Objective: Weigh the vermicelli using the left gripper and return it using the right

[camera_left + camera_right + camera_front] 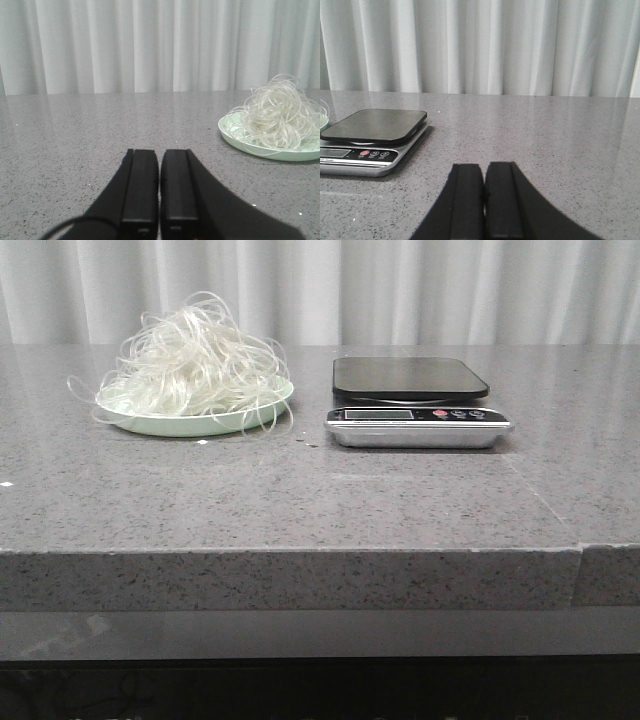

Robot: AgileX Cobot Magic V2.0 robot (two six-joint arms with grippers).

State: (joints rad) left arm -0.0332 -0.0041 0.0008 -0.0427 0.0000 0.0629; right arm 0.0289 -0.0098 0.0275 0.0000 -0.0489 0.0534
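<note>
Left gripper [159, 187]: jaws clenched together, empty, low over the counter [300, 500]
Vermicelli [192, 368]: heaped on the green plate [180, 424], ahead and right of the left jaws; nearer this arm
Scale [412, 400]: bare, right of plate
Right gripper [484, 192]: jaws clenched, empty

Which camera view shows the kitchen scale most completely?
The front view: the whole scale is visible, with its dark platform, display and buttons facing the camera. The right wrist view shows it at an angle, its near corner cut off by the frame edge. The left wrist view does not show it.
</note>
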